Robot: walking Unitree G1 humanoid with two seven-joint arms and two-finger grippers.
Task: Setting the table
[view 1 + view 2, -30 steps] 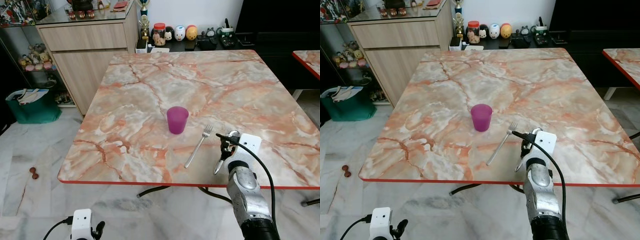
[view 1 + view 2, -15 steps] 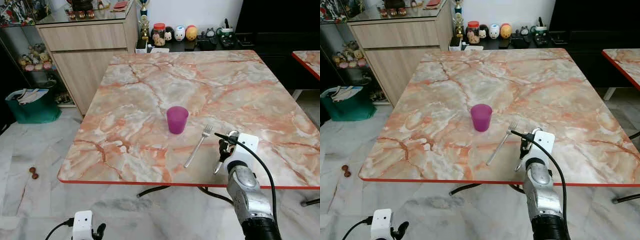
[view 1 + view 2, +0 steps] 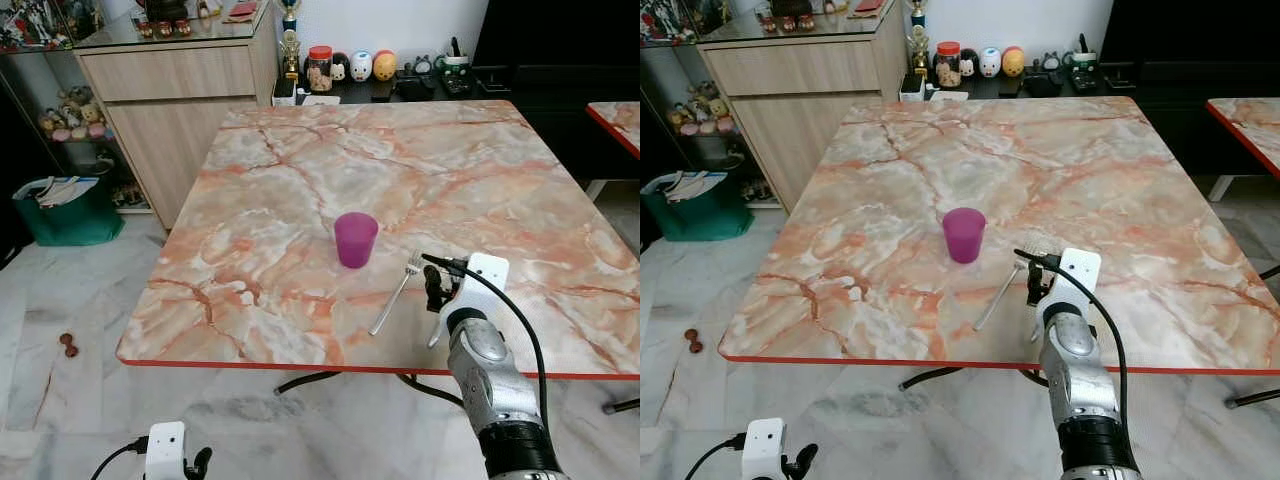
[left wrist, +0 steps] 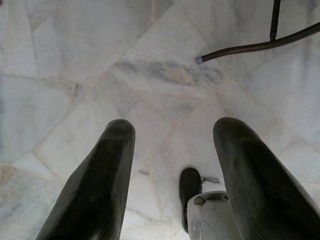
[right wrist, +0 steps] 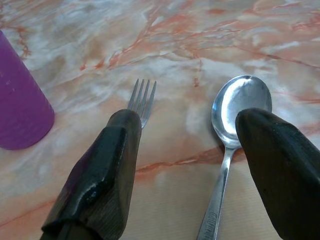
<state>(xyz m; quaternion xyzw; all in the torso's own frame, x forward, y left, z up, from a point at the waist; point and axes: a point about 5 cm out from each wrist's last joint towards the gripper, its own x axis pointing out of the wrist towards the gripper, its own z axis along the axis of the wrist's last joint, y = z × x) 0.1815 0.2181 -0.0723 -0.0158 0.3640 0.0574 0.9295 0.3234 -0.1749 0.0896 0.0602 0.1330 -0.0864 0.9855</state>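
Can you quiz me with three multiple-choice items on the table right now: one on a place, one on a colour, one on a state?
1. Where does the fork lie relative to the cup?
A. Left of it, by the far edge
B. Right of it and nearer the robot
C. Inside it

2. What colour is the cup?
A. Purple
B. Green
C. White

3. How are the right gripper's fingers?
A. Shut on the spoon
B. Shut on the fork
C. Open, holding nothing

Key:
1. B: the fork lies on the marble table right of the cup, toward the near edge.
2. A: the cup is purple, standing upright.
3. C: the right gripper has its fingers spread apart above the table, with the spoon lying flat beside the fork and neither one clamped.
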